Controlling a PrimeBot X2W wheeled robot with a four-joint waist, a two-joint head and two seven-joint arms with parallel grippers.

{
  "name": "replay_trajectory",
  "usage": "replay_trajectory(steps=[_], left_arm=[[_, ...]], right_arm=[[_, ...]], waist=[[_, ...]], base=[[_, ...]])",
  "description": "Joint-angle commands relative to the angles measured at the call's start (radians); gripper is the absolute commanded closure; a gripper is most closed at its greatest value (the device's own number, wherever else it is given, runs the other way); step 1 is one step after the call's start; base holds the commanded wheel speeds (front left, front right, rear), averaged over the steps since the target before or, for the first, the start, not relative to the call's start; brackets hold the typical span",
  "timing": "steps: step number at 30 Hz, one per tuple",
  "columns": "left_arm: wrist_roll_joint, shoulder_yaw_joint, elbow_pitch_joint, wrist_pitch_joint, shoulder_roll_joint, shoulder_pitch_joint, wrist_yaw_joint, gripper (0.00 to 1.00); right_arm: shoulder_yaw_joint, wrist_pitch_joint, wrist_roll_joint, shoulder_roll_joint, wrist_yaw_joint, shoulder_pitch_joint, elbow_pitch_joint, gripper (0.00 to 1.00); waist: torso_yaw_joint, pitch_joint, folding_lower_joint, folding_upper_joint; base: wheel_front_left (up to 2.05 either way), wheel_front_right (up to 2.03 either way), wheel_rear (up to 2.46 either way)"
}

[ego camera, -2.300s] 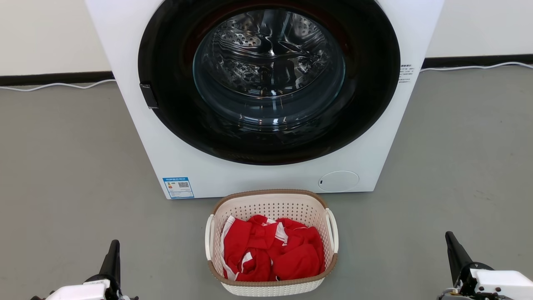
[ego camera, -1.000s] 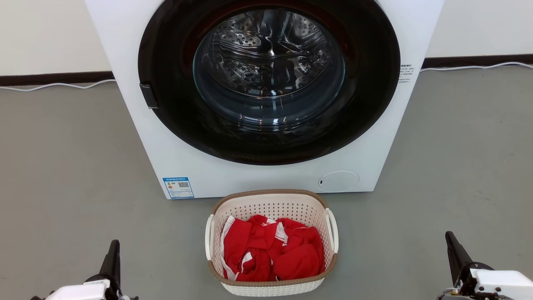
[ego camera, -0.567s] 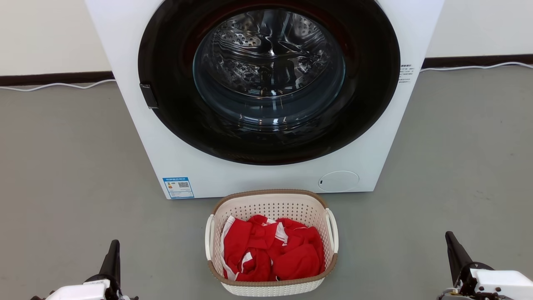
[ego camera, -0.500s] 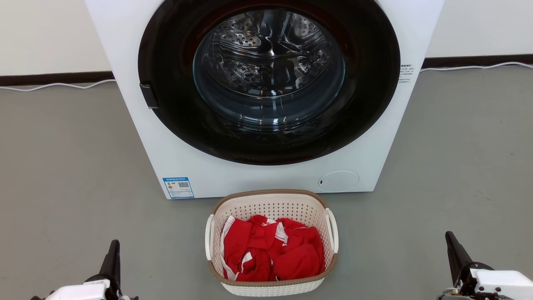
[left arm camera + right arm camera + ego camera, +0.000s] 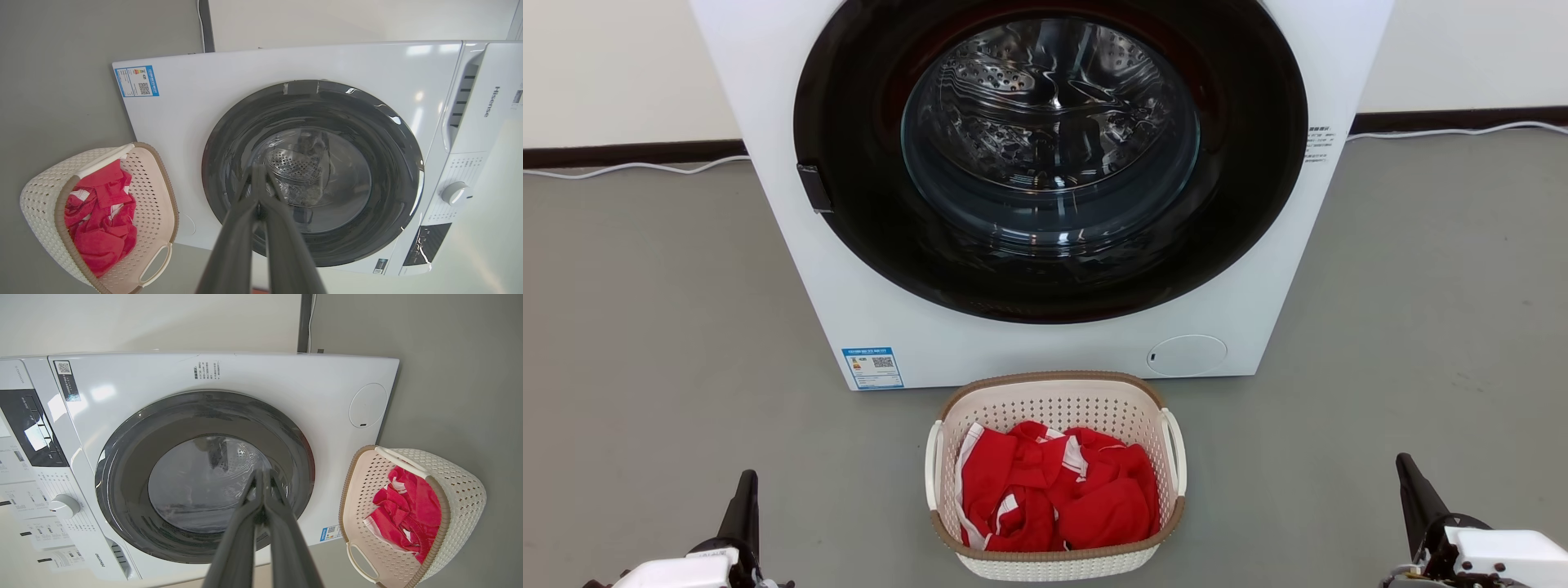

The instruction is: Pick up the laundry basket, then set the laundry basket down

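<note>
The laundry basket (image 5: 1058,404) is cream-white and perforated, with a brown rim and white loop handles, and stands on the grey floor just in front of the washing machine. Red and white cloth (image 5: 1058,490) lies inside it. It also appears at the left of the left wrist view as the laundry basket (image 5: 41,196) and at the right of the right wrist view as the laundry basket (image 5: 461,486). My left gripper (image 5: 745,483) is at the lower left, well clear of the basket, its fingers together. My right gripper (image 5: 1405,467) sits at the lower right, equally apart, fingers together. Both hold nothing.
The large white washing machine (image 5: 866,327) with its dark round door (image 5: 1049,155) stands right behind the basket. A white cable (image 5: 629,167) runs along the dark skirting at the wall. Grey floor (image 5: 662,327) spreads wide on both sides of the machine.
</note>
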Motion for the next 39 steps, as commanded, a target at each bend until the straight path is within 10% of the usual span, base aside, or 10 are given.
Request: replay_trajectory(steps=[1,39], left_arm=[[-0.008,0.033,-0.029,0.008,0.018,-0.047,-0.007,1.0],[-0.008,0.033,-0.029,0.008,0.018,-0.047,-0.007,1.0]], right_arm=[[0.019,0.008,0.008,-0.015,0.003,-0.045,-0.03,1.0],[0.019,0.008,0.008,-0.015,0.003,-0.045,-0.03,1.0]], waist=[[0.0,0.0,0.0,0.0],[0.0,0.0,0.0,0.0]], base=[[0.0,0.0,0.0],[0.0,0.0,0.0]])
